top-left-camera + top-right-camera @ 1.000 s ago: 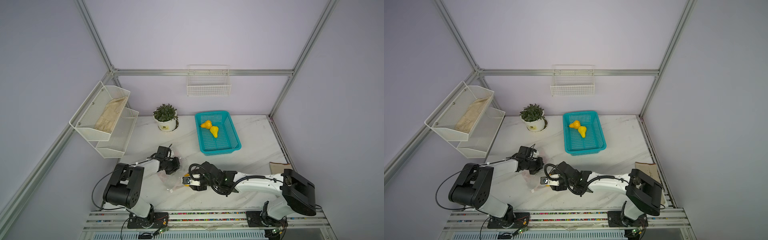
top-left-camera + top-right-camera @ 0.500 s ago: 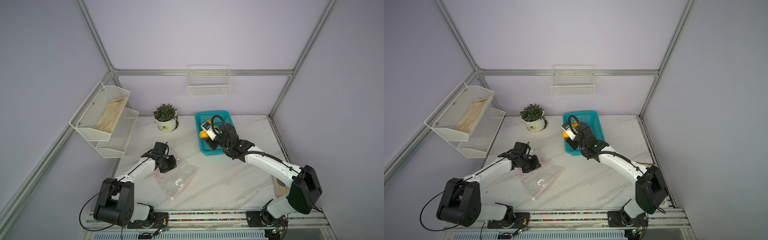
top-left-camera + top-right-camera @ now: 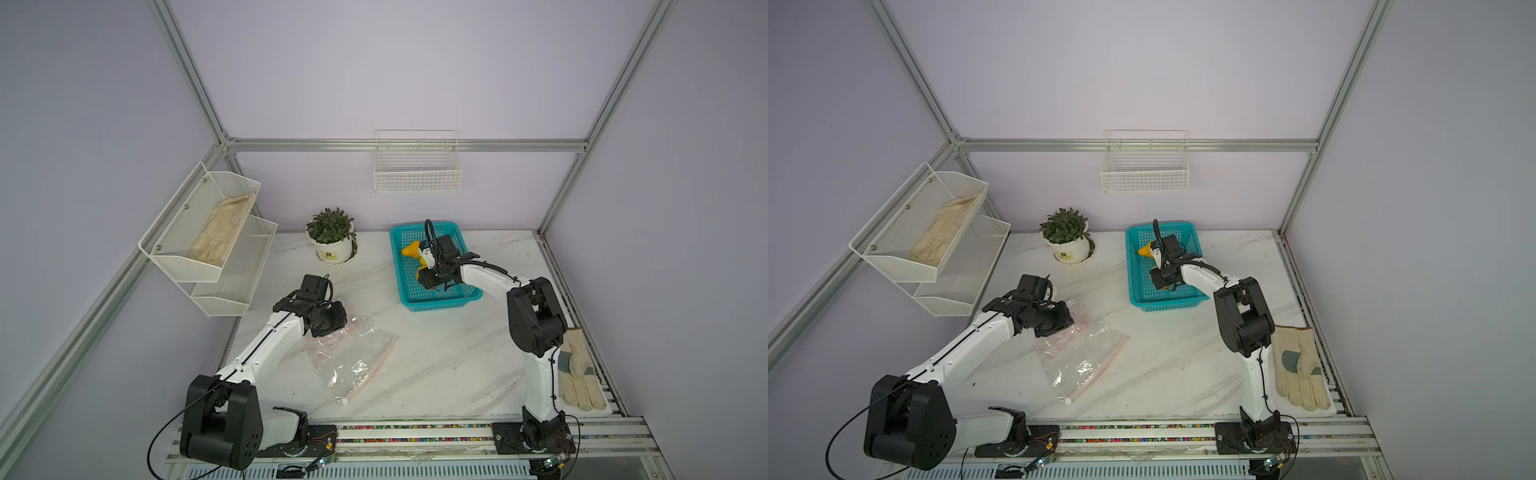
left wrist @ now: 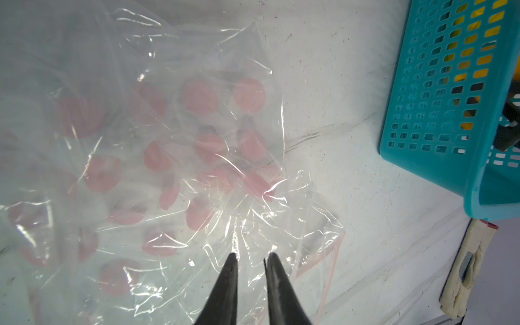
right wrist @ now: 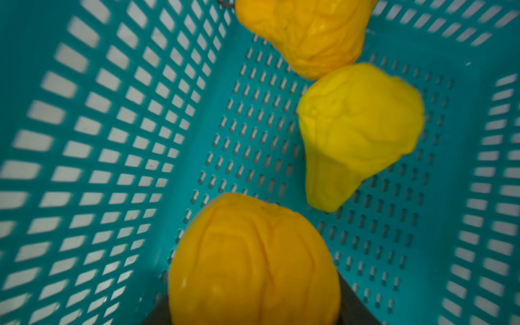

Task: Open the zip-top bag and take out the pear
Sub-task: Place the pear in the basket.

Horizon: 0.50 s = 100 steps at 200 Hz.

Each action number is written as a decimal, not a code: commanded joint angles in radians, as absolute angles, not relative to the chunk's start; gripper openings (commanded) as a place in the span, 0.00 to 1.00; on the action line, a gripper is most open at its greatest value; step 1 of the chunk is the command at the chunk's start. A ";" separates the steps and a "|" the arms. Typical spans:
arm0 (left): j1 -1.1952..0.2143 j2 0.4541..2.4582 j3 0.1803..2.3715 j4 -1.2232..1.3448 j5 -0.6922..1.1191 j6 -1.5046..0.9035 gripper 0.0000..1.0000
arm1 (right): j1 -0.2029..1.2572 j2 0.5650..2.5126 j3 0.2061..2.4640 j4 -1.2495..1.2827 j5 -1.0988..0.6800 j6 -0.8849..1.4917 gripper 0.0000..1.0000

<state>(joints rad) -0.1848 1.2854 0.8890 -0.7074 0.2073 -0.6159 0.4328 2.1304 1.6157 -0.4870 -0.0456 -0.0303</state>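
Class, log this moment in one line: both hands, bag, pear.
left hand: slightly open over bag | right hand: gripping pear in basket | bag: empty

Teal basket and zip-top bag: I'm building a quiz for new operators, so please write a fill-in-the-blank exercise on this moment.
1. Besides the pear in the right claw, ____ more pears lie in the teal basket.
2. The zip-top bag lies on the table with ____ pear inside.
3. The left claw points at the bag, jaws slightly apart; the bag's round spots are ____.
4. A work glove lies beside the base of the ____ arm.

Missing words: two; no; pink; right.
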 commanded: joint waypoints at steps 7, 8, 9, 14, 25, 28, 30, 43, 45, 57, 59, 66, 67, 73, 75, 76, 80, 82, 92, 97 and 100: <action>-0.164 1.247 0.924 -0.726 0.176 -0.588 0.23 | 0.436 2.144 1.665 -0.523 -0.049 0.016 0.67; -0.164 1.246 0.924 -0.726 0.177 -0.588 0.23 | 0.437 2.144 1.665 -0.524 -0.049 0.017 0.68; -0.164 1.246 0.924 -0.726 0.178 -0.588 0.23 | 0.437 2.144 1.666 -0.524 -0.048 0.018 0.69; -0.162 1.249 0.926 -0.727 0.180 -0.588 0.24 | 0.436 2.142 1.670 -0.525 -0.048 0.020 0.72; -0.160 1.254 0.929 -0.726 0.188 -0.587 0.25 | 0.437 2.133 1.678 -0.536 -0.040 0.021 0.77; -0.161 1.254 0.930 -0.727 0.193 -0.588 0.25 | 0.436 2.128 1.681 -0.537 -0.038 0.020 0.78; -0.161 1.255 0.932 -0.727 0.196 -0.589 0.25 | 0.437 2.125 1.682 -0.539 -0.038 0.020 0.78; -0.165 1.255 0.933 -0.728 0.213 -0.604 0.26 | 0.436 2.103 1.692 -0.554 -0.035 0.024 0.80; -0.167 1.254 0.933 -0.727 0.217 -0.609 0.26 | 0.436 2.099 1.694 -0.557 -0.035 0.024 0.81; -0.194 1.242 0.923 -0.724 0.216 -0.631 0.27 | 0.436 2.071 1.701 -0.574 -0.035 0.025 0.82; -0.202 1.242 0.921 -0.723 0.214 -0.634 0.27 | 0.437 2.067 1.701 -0.578 -0.034 0.024 0.82; -0.219 1.235 0.913 -0.723 0.204 -0.643 0.28 | 0.437 2.046 1.700 -0.584 -0.035 0.027 0.82; -0.222 1.235 0.913 -0.723 0.202 -0.644 0.28 | 0.436 2.043 1.701 -0.585 -0.035 0.027 0.82; -0.232 1.231 0.902 -0.720 0.199 -0.649 0.28 | 0.436 2.024 1.696 -0.587 -0.035 0.029 0.83; -0.234 1.230 0.899 -0.719 0.198 -0.651 0.28 | 0.436 2.018 1.696 -0.587 -0.035 0.030 0.83; -0.235 1.229 0.897 -0.719 0.197 -0.651 0.28 | 0.436 2.014 1.694 -0.587 -0.035 0.030 0.83; -0.237 1.228 0.891 -0.717 0.196 -0.653 0.28 | 0.436 1.999 1.689 -0.587 -0.035 0.031 0.83; -0.237 1.226 0.886 -0.715 0.195 -0.654 0.28 | 0.436 1.992 1.687 -0.588 -0.035 0.032 0.83; -0.238 1.218 0.867 -0.709 0.186 -0.653 0.29 | 0.436 1.953 1.670 -0.586 -0.030 0.032 0.84; -0.237 1.215 0.860 -0.706 0.181 -0.652 0.29 | 0.436 1.934 1.660 -0.584 -0.028 0.031 0.85; -0.238 1.212 0.855 -0.704 0.177 -0.649 0.29 | 0.436 1.922 1.653 -0.581 -0.025 0.029 0.85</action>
